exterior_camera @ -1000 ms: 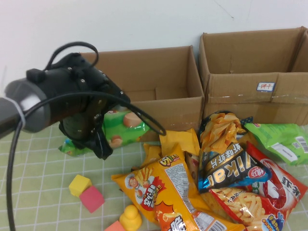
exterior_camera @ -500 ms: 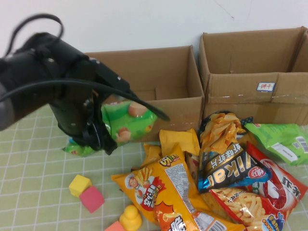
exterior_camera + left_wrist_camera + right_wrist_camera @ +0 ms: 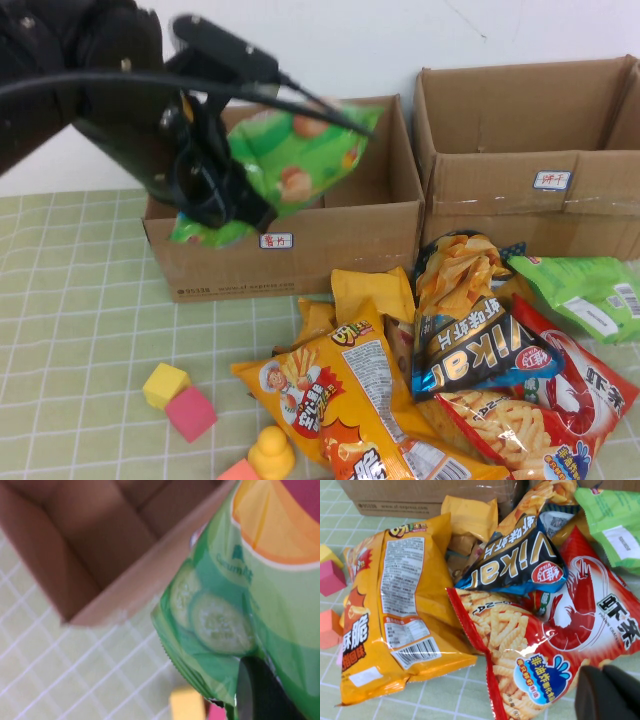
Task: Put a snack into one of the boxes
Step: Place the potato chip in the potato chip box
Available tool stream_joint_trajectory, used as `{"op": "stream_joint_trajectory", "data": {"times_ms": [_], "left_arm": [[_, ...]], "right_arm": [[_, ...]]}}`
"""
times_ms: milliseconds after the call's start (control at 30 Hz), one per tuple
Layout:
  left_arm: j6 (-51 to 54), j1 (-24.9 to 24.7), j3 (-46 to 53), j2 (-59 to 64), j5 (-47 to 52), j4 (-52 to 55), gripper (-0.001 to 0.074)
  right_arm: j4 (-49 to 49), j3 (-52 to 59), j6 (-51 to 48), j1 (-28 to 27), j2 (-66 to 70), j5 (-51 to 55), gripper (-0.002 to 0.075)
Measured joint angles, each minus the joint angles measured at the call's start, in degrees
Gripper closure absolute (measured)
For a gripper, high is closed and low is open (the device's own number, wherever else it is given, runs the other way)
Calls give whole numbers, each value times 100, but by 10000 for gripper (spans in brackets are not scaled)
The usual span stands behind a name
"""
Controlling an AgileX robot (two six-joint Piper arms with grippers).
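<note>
My left gripper (image 3: 218, 192) is shut on a green cucumber-print snack bag (image 3: 300, 160) and holds it in the air over the front wall of the left cardboard box (image 3: 345, 228). The left wrist view shows the bag (image 3: 220, 620) close up, one dark finger (image 3: 257, 690) against it, and the open box (image 3: 100, 555) below. The right cardboard box (image 3: 520, 190) stands beside it. My right gripper (image 3: 610, 692) is shut and empty, high above the table near a red shrimp-cracker bag (image 3: 580, 615); it is out of the high view.
A pile of snack bags lies in front of the boxes: a big yellow one (image 3: 340, 390), a black Vikan one (image 3: 480, 350), a red one (image 3: 560, 390) and a green one (image 3: 590, 290). Toy blocks (image 3: 180, 400) and a yellow duck (image 3: 270, 452) lie front left.
My left arm has lifted the green bag from the tablecloth in front of the left box up and back, to above that box's front wall.
</note>
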Motion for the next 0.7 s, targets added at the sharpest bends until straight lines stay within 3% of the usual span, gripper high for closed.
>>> {"op": "stream_joint_trajectory", "data": {"times_ms": [133, 333, 700], "left_arm": [[120, 0, -170, 0, -293, -826, 633], [1333, -13, -202, 0, -953, -2533, 633], [2239, -13, -213, 0, -2674, -2423, 633]], "right_arm": [[4, 0, 0, 0, 0, 0, 728], [44, 0, 0, 0, 0, -11, 728], [273, 0, 0, 0, 0, -11, 728]]}}
